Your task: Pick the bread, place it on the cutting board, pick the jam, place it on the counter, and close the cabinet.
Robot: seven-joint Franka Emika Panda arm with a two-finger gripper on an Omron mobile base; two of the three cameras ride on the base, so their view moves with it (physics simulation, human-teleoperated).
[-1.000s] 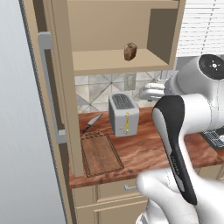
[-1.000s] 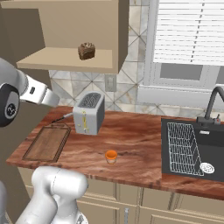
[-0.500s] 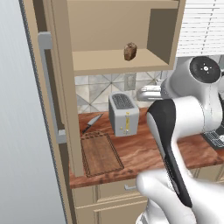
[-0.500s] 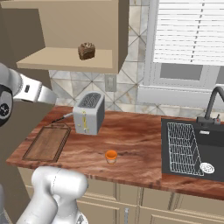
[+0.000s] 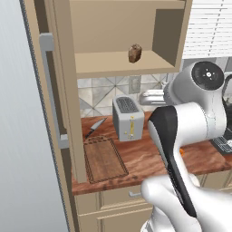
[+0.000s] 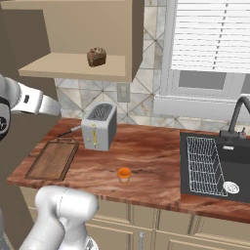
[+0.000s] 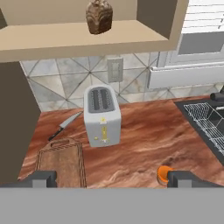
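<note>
1. reaching for the bread (image 7: 99, 16) comes first, as i judge it: it sits on the open cabinet (image 5: 167, 31) shelf, up high, while my gripper (image 7: 109, 179) hangs well below and back from it, fingers (image 7: 41, 178) spread wide and grasping nothing.
2. to do it well i'd rise level with the shelf, go in straight through the open front, and close across the narrower sides of the lump, keeping clear of the shelf board beneath.
3. the cutting board (image 6: 52, 159) lies bare on the counter (image 6: 156, 166), left of the toaster (image 6: 99, 126), so i'd carry the bread down past the toaster's left side and set it flat in the middle.
4. the knife (image 7: 64, 125) lies just behind the board; i'd avoid it.
5. the jam (image 6: 124, 174) already stands on the counter, near the front edge.
6. cabinet holds the bread alone, as far as i can see; the sink (image 6: 215, 163) holds a wire rack (image 6: 205, 166).
7. the cabinet door (image 5: 50, 90) stands open.
</note>
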